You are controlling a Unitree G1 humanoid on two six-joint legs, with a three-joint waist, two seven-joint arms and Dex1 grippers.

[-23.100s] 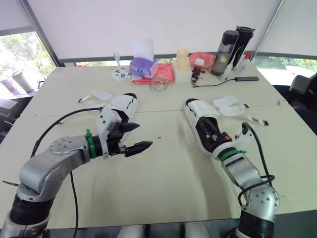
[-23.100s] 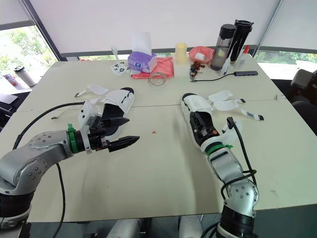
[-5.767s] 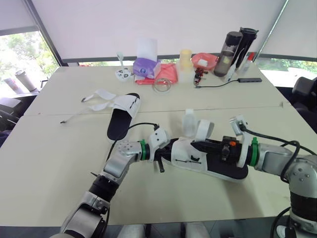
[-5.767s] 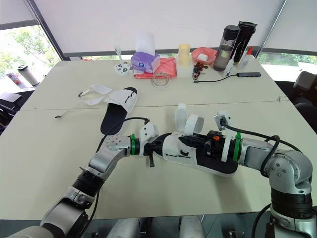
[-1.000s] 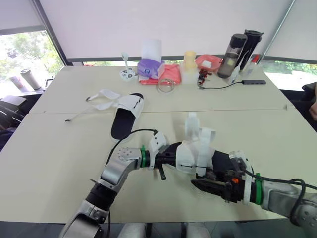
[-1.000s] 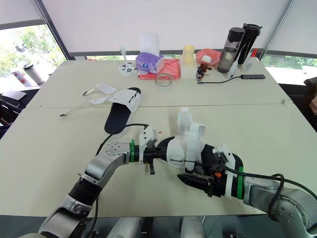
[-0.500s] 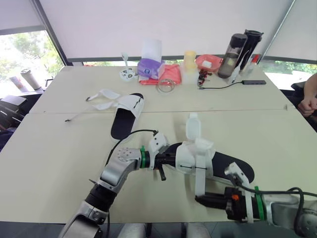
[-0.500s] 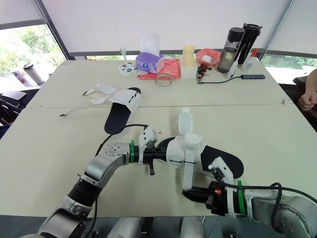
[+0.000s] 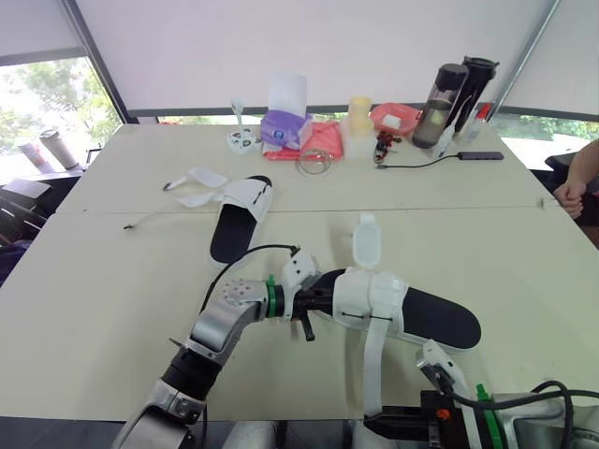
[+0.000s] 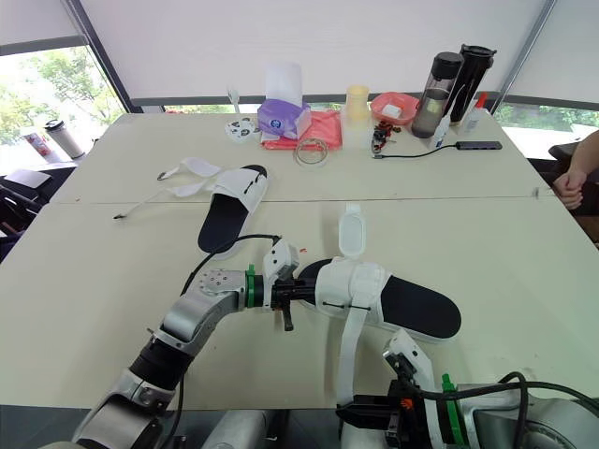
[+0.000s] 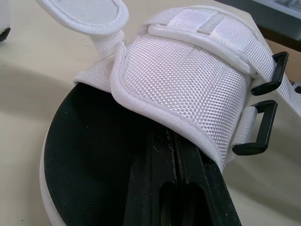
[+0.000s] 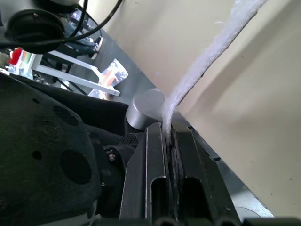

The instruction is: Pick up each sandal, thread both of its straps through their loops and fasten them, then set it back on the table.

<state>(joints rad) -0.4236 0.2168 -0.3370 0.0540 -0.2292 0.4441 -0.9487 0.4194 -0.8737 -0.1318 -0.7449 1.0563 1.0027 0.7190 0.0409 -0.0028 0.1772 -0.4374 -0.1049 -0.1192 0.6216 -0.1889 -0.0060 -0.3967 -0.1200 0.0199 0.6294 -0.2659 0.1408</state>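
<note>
Here your left gripper [image 9: 316,301] clamps the toe of the light, stiff-looking sandal [image 9: 430,316]; your right gripper [image 9: 374,426] pinches the limp strap [image 9: 372,360] at its tip, likely the surest hold.

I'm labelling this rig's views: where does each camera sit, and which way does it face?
Head stereo eyes: on the head, looking forward and down over the cream table; both arms show.
Left wrist: along the left gripper, shut on the black-soled white sandal.
Right wrist: along the right gripper, pinching the sandal's long white strap.
Shared: the sandal and strap also appear from the head.
</note>
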